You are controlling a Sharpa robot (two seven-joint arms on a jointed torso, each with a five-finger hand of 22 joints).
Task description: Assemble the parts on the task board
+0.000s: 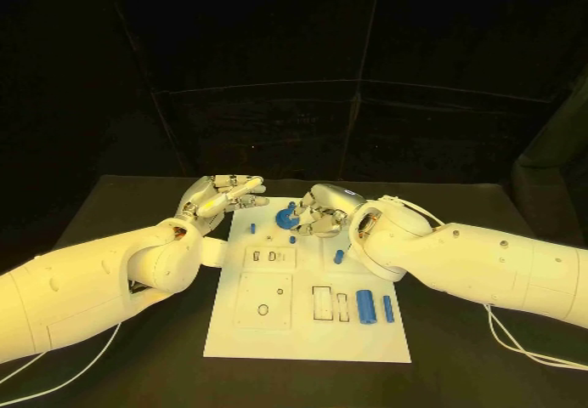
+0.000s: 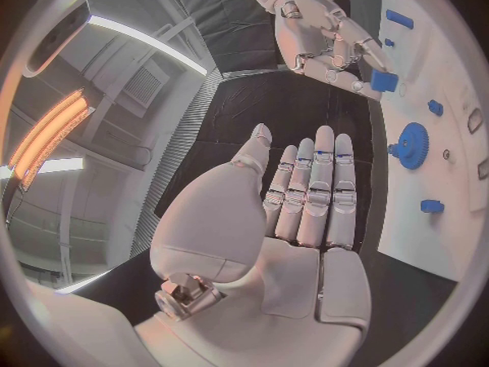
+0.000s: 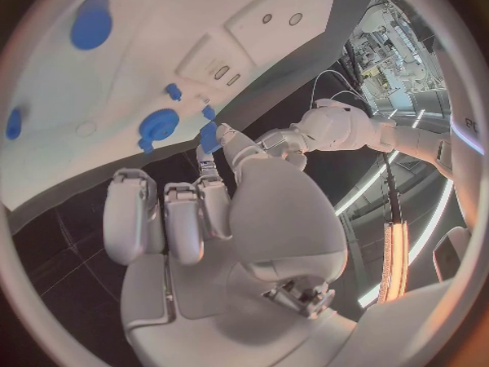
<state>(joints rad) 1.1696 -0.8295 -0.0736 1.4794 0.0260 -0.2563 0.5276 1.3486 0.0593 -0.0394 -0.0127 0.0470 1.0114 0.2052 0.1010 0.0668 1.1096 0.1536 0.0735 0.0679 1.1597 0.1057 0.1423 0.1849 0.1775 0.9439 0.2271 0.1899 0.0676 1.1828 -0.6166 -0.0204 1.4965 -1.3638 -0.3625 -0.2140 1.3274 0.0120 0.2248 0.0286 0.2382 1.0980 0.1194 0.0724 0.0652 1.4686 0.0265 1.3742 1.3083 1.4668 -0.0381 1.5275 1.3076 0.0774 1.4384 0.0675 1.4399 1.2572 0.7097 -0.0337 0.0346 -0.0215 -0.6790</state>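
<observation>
Right hand sat over the far edge of the task board, around 12 o'clock from board centre. It pinched a small blue part between thumb and a fingertip; the other fingers were curled loosely beside it. In the right wrist view the same blue part showed at the fingertips, held above the white board surface. Whether it touched the board, can't tell.

Blue gear stood on the board just beside the right hand, at its 9 o'clock in the head view, partly covered by the fingers. In the left wrist view the gear was clear of both hands, with two small blue pegs near it on the board.

Left hand was off the board's far-left corner, about 10 o'clock from board centre. It held nothing: palm flat, fingers straight and side by side, thumb set apart. Fingers pointed toward the right hand, the two near each other but apart.

Farther out at the near end of the board, about 4 o'clock from centre: a blue cylinder and a thinner blue pin lay side by side next to rectangular slots. Both white arms came in low across the black table.
</observation>
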